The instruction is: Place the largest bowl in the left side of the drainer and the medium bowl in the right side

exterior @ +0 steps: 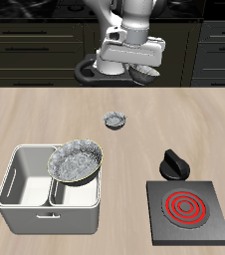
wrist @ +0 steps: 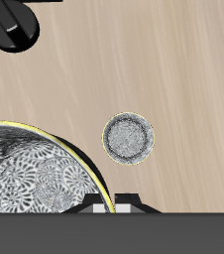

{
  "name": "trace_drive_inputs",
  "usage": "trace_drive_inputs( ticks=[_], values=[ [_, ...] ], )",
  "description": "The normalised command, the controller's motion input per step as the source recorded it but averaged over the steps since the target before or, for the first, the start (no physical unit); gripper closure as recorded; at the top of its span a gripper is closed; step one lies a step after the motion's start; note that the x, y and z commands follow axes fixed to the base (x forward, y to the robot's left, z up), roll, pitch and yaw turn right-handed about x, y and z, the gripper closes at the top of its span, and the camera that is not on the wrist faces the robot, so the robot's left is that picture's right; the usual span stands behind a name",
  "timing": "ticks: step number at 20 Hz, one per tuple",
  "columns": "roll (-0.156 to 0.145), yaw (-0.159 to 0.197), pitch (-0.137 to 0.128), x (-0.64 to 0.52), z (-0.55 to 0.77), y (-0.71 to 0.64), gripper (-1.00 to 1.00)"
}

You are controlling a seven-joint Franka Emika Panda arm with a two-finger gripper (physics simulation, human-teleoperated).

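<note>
One largest bowl (exterior: 76,160) leans tilted over the drainer's (exterior: 25,184) centre wall; tool (exterior: 136,68) grip unclear.

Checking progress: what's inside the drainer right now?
The largest bowl leans tilted in one compartment of the drainer, its rim over the centre wall. The other compartment looks empty. Whatever is under the bowl is hidden.

Even, soft light fills both rendered views, bright on the pale wooden table (exterior: 45,120) and dim at the far dark cabinets (exterior: 35,45). Shadows are faint and everything stays sharp, without glare.
</note>
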Motion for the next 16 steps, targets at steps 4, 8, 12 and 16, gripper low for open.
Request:
trace_drive_inputs(
  ticks=[4, 8, 12, 16],
  values=[
    [-0.001, 0.034, 0.004, 0.03, 0.14, -0.18, 1.00],
    [0.012, 0.034, 0.025, 0.06, 0.12, -0.27, 1.00],
    [0.023, 0.072, -0.011, 0.08, 0.35, -0.52, 1.00],
    [-0.035, 0.041, -0.002, 0.08, 0.26, -0.58, 1.00]
  ],
)
